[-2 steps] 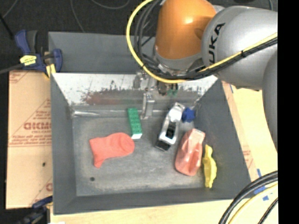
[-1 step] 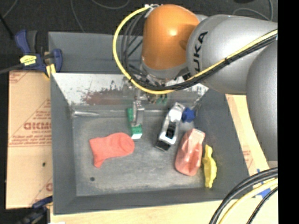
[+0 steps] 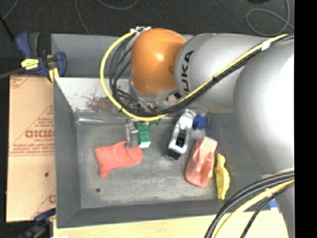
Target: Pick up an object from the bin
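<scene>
Five things in the bin (image 3: 67,143): they lie loose on its grey floor, from left of the middle across to the right edge.
My fingers (image 3: 132,136): down at the bin's middle, below my orange wrist cover (image 3: 154,61). Whether they are open or closed I cannot tell, as the cover and the cables hide too much.
Red soft piece (image 3: 117,157): limp and flat, left of the middle, with its upper right end right at my fingers.
Green-and-white block (image 3: 143,134): small, close to my fingers, at the red soft piece's far end.
My right-hand finger (image 3: 177,140): silver with a black tip, at the middle, a little apart from the block.
Blue piece (image 3: 199,121): just behind my right-hand finger, toward the far edge.
Pink crumpled bag (image 3: 201,162): near the right edge, toward the near side.
Yellow piece (image 3: 221,175): long, lying against the bag on the side next to the right edge.
Thing I am over: the red soft piece's end and the green-and-white block, both at the bin's middle. Which of the two, I cannot tell.
</scene>
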